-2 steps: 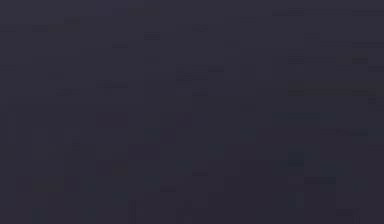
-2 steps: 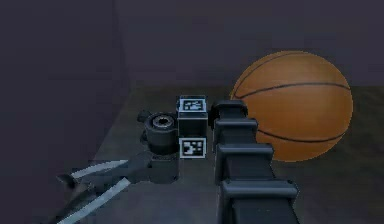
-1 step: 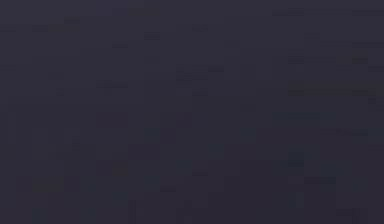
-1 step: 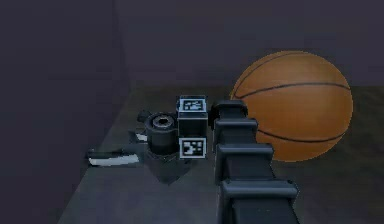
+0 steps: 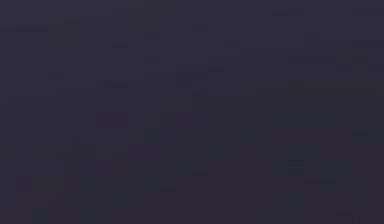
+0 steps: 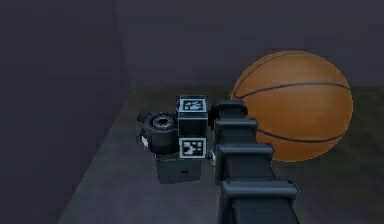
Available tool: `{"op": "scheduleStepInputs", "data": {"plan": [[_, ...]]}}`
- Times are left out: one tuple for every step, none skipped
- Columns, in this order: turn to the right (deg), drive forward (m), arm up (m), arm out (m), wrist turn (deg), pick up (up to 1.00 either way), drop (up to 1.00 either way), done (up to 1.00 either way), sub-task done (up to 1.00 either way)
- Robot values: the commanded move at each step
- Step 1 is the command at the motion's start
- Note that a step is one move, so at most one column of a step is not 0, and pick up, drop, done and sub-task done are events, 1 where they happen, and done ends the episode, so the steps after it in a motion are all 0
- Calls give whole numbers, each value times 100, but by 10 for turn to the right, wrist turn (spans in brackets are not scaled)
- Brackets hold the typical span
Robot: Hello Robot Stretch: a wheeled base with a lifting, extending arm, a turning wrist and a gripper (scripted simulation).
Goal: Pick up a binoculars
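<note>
Here the arm [image 6: 250, 178] rises from the bottom edge, its pincer [image 6: 170, 160] at centre, left of a basketball [image 6: 295, 105]. A dark round-lensed thing [image 6: 158, 125], perhaps the binoculars, sits at the pincer; whether it is held cannot be told.

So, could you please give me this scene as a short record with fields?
arm: dark square bar rising from the arm side view's bottom edge
grasping part: dark tool left of two white marker squares; whether it holds anything cannot be told
ball: large orange basketball with black seams, right of the arm
floor: grey surface
ahead: plain dark blue-grey surface
</note>
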Motion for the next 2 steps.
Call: {"op": "scheduleStepInputs", "data": {"plan": [[0, 0, 0, 0, 0, 100, 0, 0, 0], [0, 0, 0, 0, 0, 0, 0, 100, 0]]}}
